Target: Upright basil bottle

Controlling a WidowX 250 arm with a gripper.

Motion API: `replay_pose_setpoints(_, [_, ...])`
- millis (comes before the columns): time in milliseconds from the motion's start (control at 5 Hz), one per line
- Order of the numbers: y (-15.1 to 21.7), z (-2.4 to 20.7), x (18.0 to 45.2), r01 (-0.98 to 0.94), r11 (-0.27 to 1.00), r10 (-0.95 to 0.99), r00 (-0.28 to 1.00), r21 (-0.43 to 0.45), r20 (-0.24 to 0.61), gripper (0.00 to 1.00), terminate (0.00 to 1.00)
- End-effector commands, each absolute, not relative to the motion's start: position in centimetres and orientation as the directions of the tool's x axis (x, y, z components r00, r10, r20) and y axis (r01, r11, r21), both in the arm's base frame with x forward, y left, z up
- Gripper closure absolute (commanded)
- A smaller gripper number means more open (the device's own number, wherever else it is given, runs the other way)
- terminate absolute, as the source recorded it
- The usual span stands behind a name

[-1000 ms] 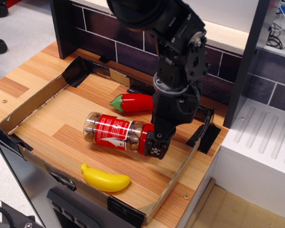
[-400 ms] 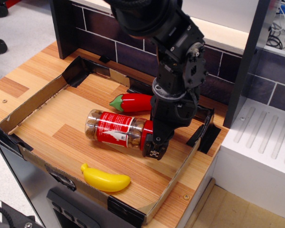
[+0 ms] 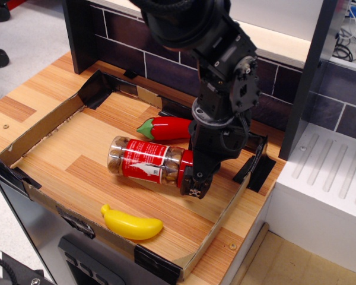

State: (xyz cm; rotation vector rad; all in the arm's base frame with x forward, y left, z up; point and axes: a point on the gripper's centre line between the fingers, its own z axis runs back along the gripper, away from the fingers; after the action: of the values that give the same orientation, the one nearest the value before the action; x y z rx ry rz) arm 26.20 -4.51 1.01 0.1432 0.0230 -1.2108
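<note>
The basil bottle [image 3: 145, 162] lies on its side in the middle of the cardboard tray [image 3: 41, 127], red cap toward the gripper [image 3: 193, 181], whose fingers clamp that cap end. Just behind the bottle sits a chili pepper [image 3: 166, 127]; in front, well apart, a banana [image 3: 132, 224].

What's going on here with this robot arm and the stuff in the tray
A single robot arm has its gripper down at the red-capped end of the basil bottle, which lies on its side in the cardboard tray. Whether the jaws are clamped on the cap cannot be told. A red toy chili lies just behind it, and a yellow toy banana near the front edge.
</note>
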Motion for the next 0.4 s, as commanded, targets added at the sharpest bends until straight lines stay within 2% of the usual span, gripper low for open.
replay_pose_setpoints(0, [-4.3, 6.7, 26.3, 0.922, 0.372, -0.928, 0.372, 0.11, 0.019, 1.0, 0.0])
replay_pose_setpoints(200, [-4.7, 9.1, 26.0, 0.927, 0.361, -0.932, 0.357, 0.103, 0.057, 1.0, 0.0])
